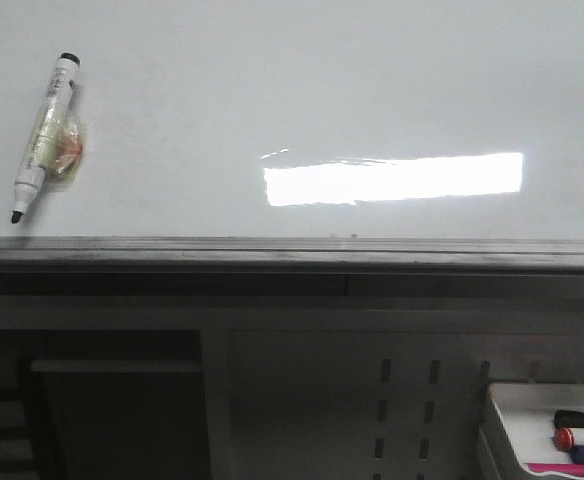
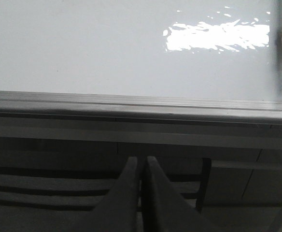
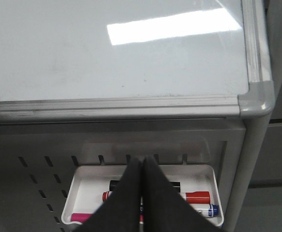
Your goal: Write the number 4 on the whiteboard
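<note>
On the whiteboard [image 1: 272, 100], upper left, a light, stiff, slippery marker [image 1: 44, 137] lies uncapped; mid-barrel grasp is judged best. No 4 is seen yet. Left gripper [image 2: 141, 166] and right gripper [image 3: 142, 166] are closed, empty.

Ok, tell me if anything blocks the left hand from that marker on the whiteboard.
Nothing visible does. The marker lies uncapped on the whiteboard; the left hand, shut and empty, sits below the board's rail.
</note>
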Motion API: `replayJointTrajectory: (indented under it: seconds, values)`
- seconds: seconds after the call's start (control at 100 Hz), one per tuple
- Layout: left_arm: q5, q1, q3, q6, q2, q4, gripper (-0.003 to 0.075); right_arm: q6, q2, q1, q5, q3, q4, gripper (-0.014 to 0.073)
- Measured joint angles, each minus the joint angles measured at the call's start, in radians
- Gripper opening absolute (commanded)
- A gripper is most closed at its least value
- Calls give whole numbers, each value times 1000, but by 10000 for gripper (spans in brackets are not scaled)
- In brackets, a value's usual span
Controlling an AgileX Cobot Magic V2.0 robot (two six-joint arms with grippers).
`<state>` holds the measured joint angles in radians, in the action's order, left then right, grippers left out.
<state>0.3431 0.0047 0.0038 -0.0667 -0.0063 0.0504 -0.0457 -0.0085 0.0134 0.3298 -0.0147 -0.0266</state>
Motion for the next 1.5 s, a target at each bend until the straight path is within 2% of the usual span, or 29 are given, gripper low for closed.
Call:
replayJointTrajectory:
  seconds: [1.5]
  values:
    - [-22,0,0,0,0,25,-20,0,0,0,0,0,0,-64]
